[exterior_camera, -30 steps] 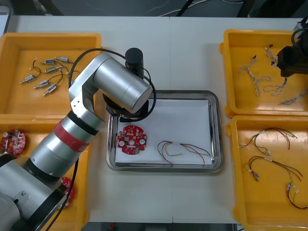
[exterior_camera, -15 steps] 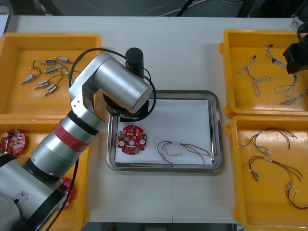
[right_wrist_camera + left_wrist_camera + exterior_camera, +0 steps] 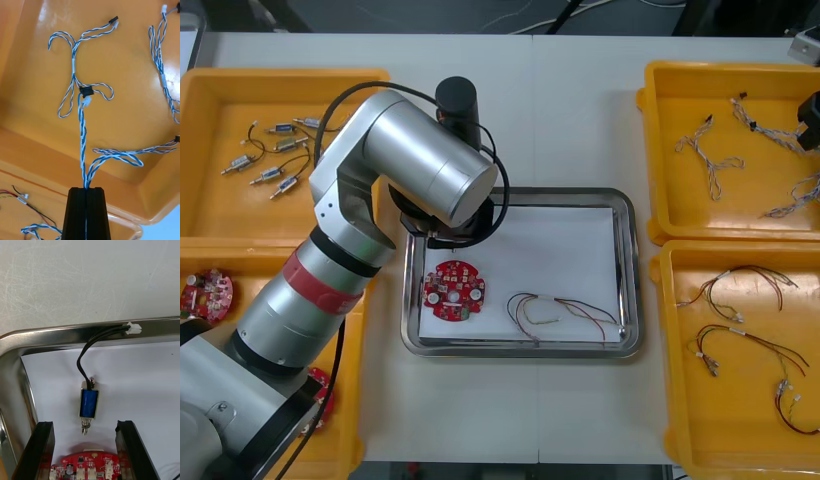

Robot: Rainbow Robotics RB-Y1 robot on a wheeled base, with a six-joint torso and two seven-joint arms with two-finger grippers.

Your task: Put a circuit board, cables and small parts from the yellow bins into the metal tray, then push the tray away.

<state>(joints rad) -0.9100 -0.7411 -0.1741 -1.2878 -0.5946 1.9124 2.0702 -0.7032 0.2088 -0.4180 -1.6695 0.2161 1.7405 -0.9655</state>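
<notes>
The right gripper [image 3: 86, 188] has been pulled to the desk's right edge, clamped on a blue and white cable [image 3: 82, 138] over the far yellow bin [image 3: 123, 75]. The left gripper [image 3: 85, 423] is spread apart over a small metal part [image 3: 89, 402] in the far left corner of the metal tray [image 3: 56, 335].

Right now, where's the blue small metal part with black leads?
Left wrist view: the small metal part lies in the metal tray, near its far left corner, just ahead of the left gripper with jaws open, beyond the circuit board.
</notes>
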